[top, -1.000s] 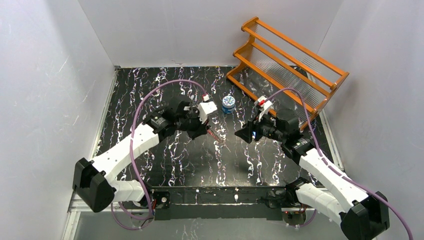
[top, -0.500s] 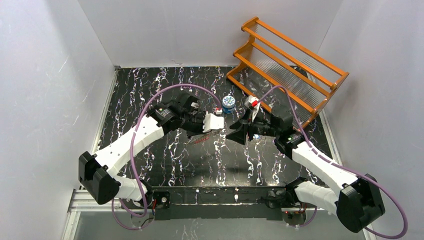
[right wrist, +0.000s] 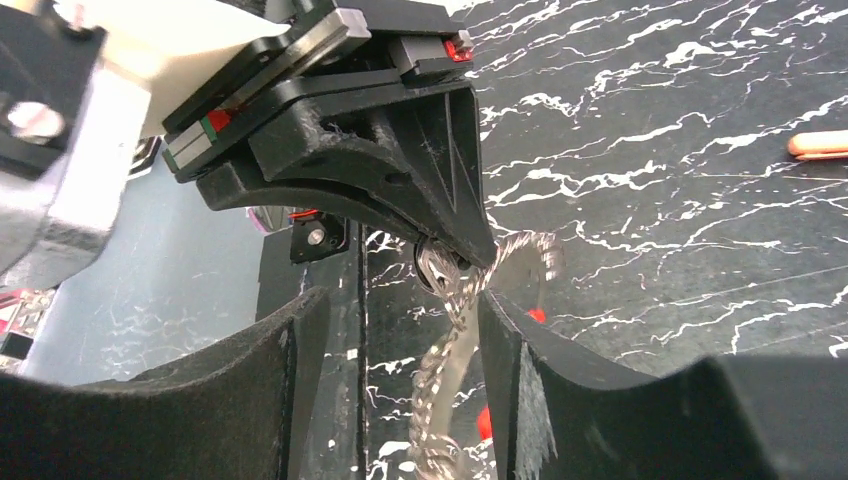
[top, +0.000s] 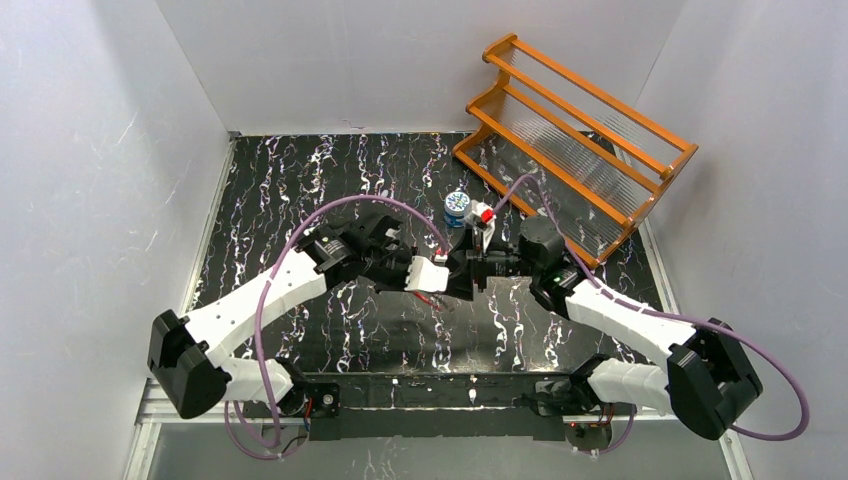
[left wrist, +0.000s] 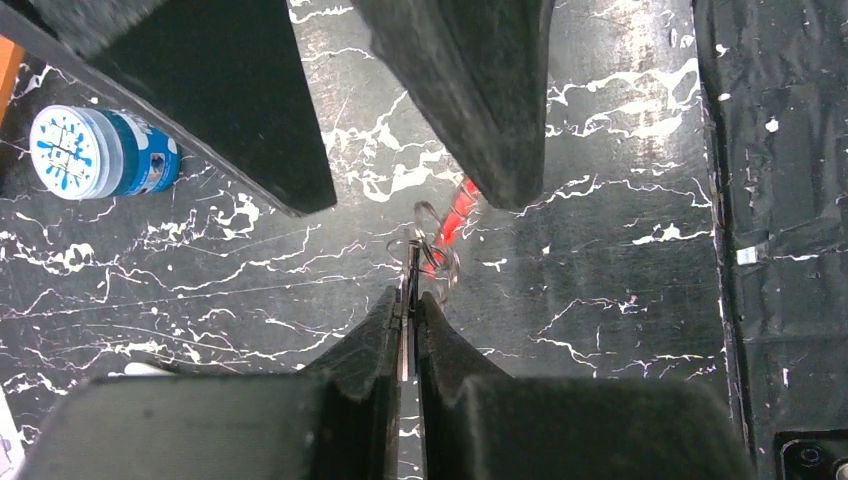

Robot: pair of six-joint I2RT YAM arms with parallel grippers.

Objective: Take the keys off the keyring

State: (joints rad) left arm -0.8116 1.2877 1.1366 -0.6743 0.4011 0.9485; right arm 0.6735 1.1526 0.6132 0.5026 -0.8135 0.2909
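Keyring [right wrist: 447, 345] extends lengthwise from left gripper [left wrist: 408, 300] into right gripper's [right wrist: 402, 300] gap.

I'm looking down on a black table [top: 300, 190] streaked with white marble veins. A small round blue tin [top: 457, 205] with a white patterned lid sits on it toward the far side. Just to its right, an orange wooden rack [top: 575, 125] with clear slats stands in the table's far right corner.
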